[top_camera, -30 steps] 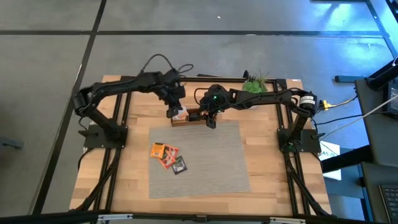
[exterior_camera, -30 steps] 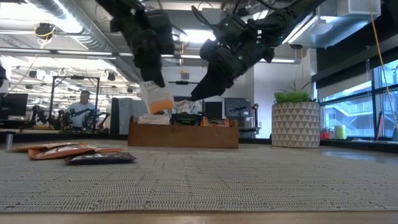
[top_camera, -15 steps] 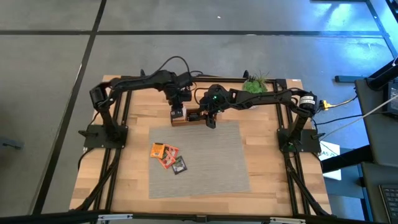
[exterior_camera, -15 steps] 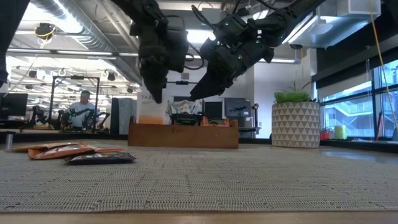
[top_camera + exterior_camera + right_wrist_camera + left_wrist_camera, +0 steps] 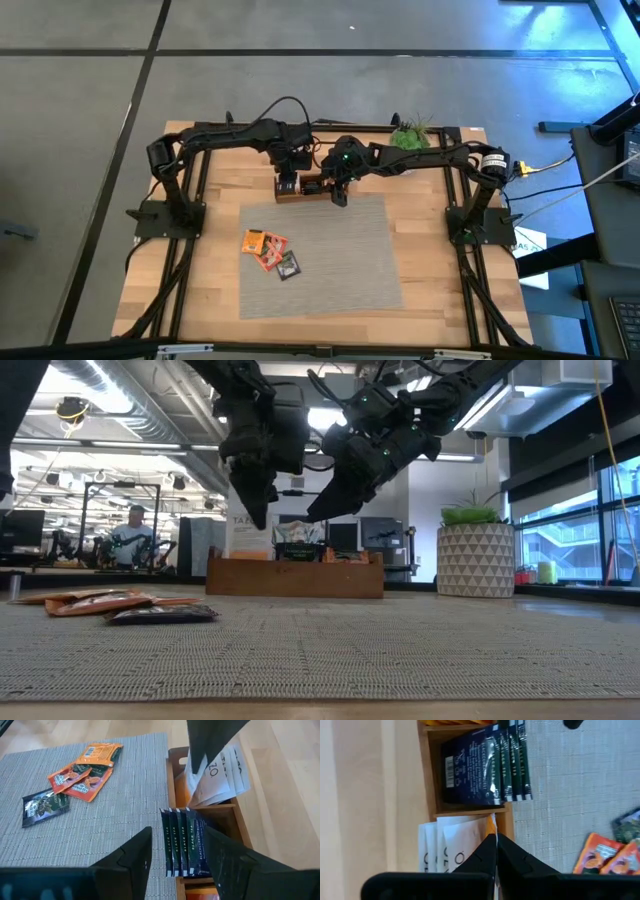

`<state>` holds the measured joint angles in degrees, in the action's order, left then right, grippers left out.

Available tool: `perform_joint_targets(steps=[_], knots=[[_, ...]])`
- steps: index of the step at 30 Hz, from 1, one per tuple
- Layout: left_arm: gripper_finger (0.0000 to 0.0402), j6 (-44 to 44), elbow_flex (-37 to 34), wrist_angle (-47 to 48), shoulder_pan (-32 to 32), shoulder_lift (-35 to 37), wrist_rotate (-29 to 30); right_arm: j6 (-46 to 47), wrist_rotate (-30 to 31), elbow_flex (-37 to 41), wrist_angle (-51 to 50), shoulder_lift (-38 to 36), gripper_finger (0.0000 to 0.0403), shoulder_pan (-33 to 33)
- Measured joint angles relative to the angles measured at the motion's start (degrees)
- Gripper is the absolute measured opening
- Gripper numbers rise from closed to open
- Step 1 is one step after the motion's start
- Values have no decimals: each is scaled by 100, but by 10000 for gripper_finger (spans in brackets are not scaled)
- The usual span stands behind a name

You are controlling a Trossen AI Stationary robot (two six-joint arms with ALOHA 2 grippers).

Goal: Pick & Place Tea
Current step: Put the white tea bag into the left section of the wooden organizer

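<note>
Left gripper (image 5: 288, 178), pinched shut on one white sachet (image 5: 491, 827), poised over the end compartment of the wooden tray (image 5: 303, 194); fingertips (image 5: 490, 851) pressed together on the sachet's top edge, orange showing along it. Directly beneath, more white sachets (image 5: 220, 775) standing on edge, packed in that same compartment. One compartment over, a row of dark sachets (image 5: 485, 767) also upright, printed labels and a barcode facing out. Close alongside, right gripper (image 5: 340, 196), held wide and empty above the tray's middle, its two dark fingers (image 5: 132, 860) either side of the dark sachets (image 5: 184, 847) below. Both arms crowding the same stretch of tray, black wrists nearly side by side in the low view.

Tray: brown, boxy, thin dividers, plain smooth wood. Under and in front of it, a grey woven mat (image 5: 330, 260), ribbed texture, rectangular, laid on a pale plank table (image 5: 215, 190).

Farther from the grippers, well apart on the mat, the loose tea (image 5: 270, 250): flat square orange sachets overlapping, one dark sachet (image 5: 288, 266) just beside them, glossy foil with printed labels.

Beyond the tray, a potted green plant (image 5: 410, 133) in a patterned white pot (image 5: 475, 560).
</note>
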<state>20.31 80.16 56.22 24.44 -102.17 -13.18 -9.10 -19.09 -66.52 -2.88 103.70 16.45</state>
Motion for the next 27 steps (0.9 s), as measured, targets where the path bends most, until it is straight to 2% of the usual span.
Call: perform_joint_targets(steps=[4,14,22,27], knots=[[3,0,-2,-9,-102,0,376,0,0,0,-79,2,177,0],[3,-2,-5,-6,-154,-9,415,-7,0,0,-176,2,177,0],[3,-8,-7,48,-154,-407,477,-7,0,0,-201,2,177,0],[4,-4,-7,13,-154,-433,786,-11,0,0,-297,2,177,0]])
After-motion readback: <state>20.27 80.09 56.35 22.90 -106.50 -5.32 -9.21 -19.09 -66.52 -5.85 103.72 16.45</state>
